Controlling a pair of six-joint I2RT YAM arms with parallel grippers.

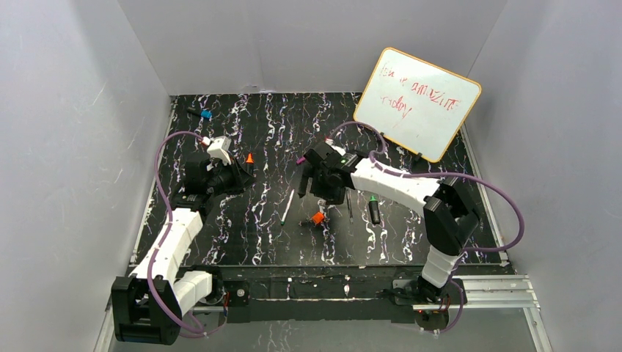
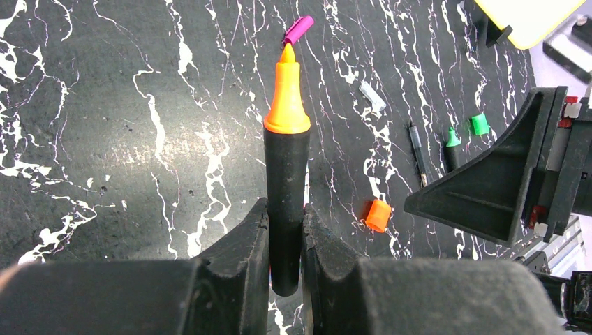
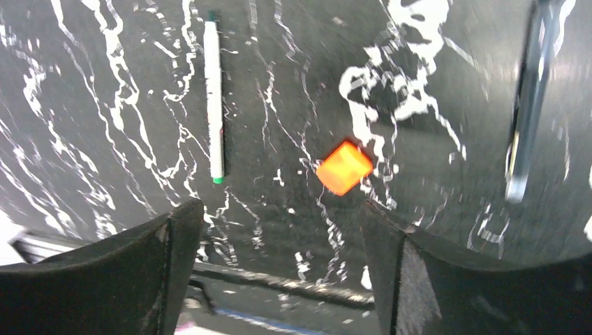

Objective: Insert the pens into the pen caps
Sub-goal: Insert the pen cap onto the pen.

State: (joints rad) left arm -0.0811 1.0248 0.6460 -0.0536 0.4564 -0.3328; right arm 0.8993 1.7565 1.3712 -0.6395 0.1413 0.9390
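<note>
We are holding the orange-tipped marker (image 2: 286,167) clamped in the left pincer (image 2: 285,241), tip pointing free. The right pincer (image 3: 279,230) is hovering wide over the orange cap (image 3: 343,167) lying on the worktop (image 3: 105,105). Since the cap is lying nearer one jaw, closing off-centre is risking flicking it away.

the top external view looks down from above and behind the arm bases, far enough back to take in the whole table (image 1: 220,242). the left wrist view sits low and close behind the left gripper (image 2: 285,209), facing out across the table toward the right arm (image 2: 551,160). the right wrist view hangs close over the table behind the right gripper (image 3: 279,206), facing steeply down. all three views share the orange cap (image 1: 317,218) (image 2: 378,215) (image 3: 343,167). the white pen (image 1: 287,207) (image 3: 216,98) shows only from above and from the right wrist.
</note>
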